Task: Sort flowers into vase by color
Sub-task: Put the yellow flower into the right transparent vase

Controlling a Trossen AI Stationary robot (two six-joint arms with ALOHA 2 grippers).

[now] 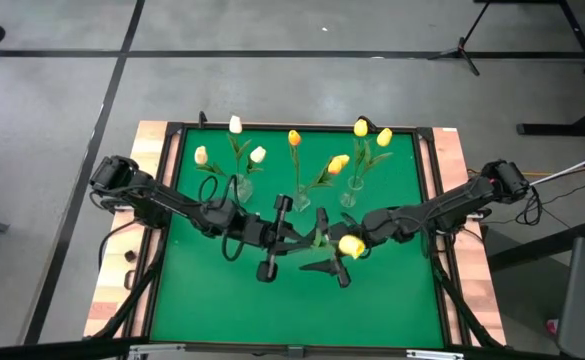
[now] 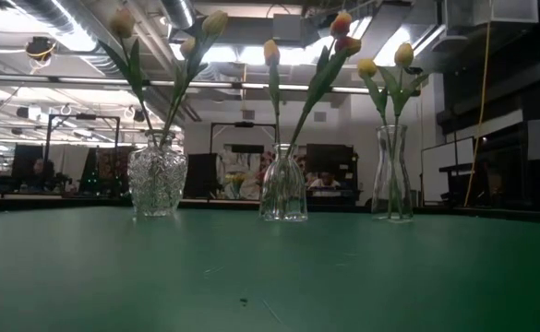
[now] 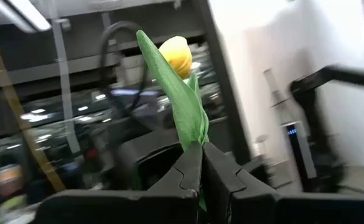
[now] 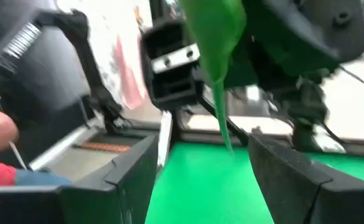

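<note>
Though clamped, tulip [image 3: 177, 57] above left gripper [image 3: 201, 163].

Yellow tulip [image 3: 175, 55] with green leaf, green mat [image 1: 372, 300], dark pincers.

A green mat [image 1: 222, 300] covers the table. A wooden edge [image 1: 112, 290] shows along its sides. The floor [image 1: 52, 100] around the table is grey, with dark lines on it. A black stand [image 1: 462, 45] sits on the floor past the table. In the low view, bright lights [image 2: 76, 37] and pipes [image 2: 57, 14] hang from the ceiling of the room behind.
</note>
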